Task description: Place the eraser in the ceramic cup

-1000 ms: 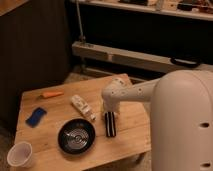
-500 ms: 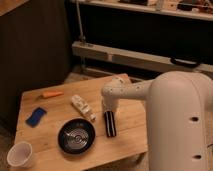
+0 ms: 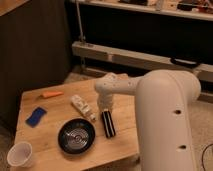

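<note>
Though the wrist housing hides most of it, the two-finger gripper [image 3: 106, 109] reads as closed narrow, set right at the far end of the long narrow black eraser [image 3: 108, 125] with the pale stripe down its middle; my judgement is that it is pinched onto that end. Eraser lies flat on the pale wooden table [image 3: 122, 145], long axis running straight from the gripper toward the camera's edge of the table. Small plain white tapered ceramic cup [image 3: 20, 155] stands upright, well apart from the gripper, down at the near corner toward the left of view. Wide black round bowl [image 3: 76, 135] sits between gripper and cup, just beside the eraser. White tube-like packet [image 3: 82, 107] lies near the gripper, left of view. The carry likely has to cross over the bowl.
</note>
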`<move>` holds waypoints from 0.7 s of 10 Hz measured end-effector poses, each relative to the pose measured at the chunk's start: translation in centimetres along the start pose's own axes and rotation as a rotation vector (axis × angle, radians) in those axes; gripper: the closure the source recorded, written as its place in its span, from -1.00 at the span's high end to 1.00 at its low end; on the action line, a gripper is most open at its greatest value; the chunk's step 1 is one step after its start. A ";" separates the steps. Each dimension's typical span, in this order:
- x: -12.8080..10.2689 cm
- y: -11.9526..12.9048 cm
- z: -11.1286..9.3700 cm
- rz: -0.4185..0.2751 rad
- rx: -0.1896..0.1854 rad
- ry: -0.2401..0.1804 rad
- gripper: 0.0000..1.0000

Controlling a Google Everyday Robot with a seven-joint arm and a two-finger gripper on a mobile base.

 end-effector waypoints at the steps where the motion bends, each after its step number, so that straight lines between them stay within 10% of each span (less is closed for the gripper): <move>1: -0.2 0.0 -0.6 0.014 0.007 -0.008 -0.89; 7: -4.8 1.8 -13.9 0.047 -0.006 -0.287 -0.89</move>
